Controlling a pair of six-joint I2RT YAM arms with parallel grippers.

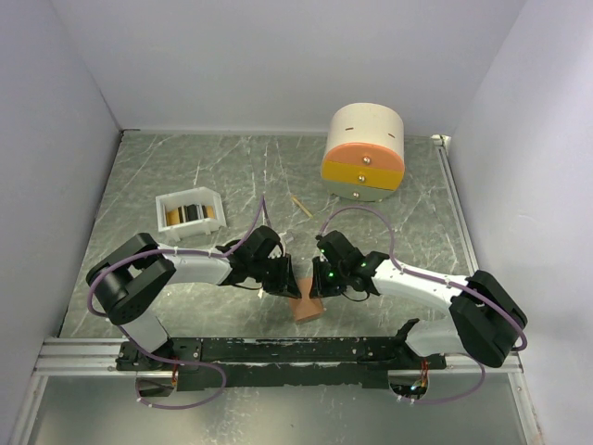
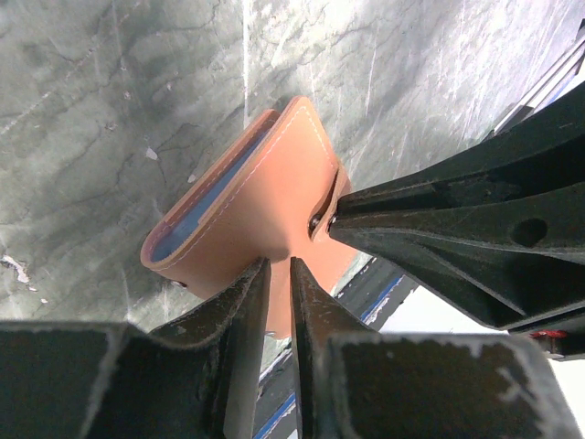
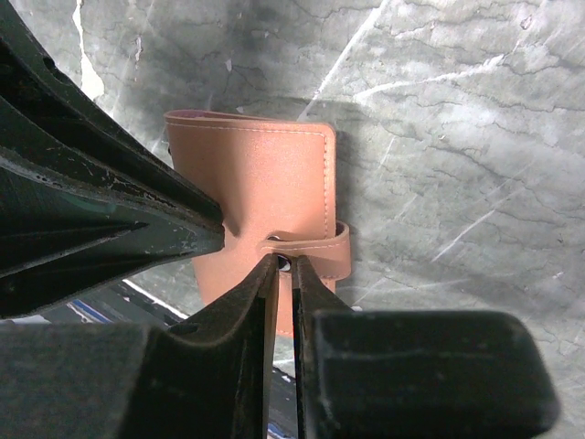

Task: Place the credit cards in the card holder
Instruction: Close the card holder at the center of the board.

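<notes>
The card holder (image 2: 247,201) hangs folded shut between my two arms, apparently lifted clear over the near edge of the worktop (image 1: 232,167). Its snap strap (image 3: 315,245) is unfastened. The strapped edge faces my right arm and the fold faces away from it. A sliver of light blue shows between the leaves at one end. I judge its long axis to run roughly near-to-far and tilted, but I can't fix it closer. The left pincer (image 2: 280,267) is pressed onto one edge of the body, and the right pincer (image 3: 284,263) nips the strap at the snap. Both holds are thin. If I tug the strap it could slide out, or the body could twist free and drop onto the rail (image 1: 278,350) below. The credit cards (image 1: 189,214) wait well apart in the white tray (image 1: 167,202).
</notes>
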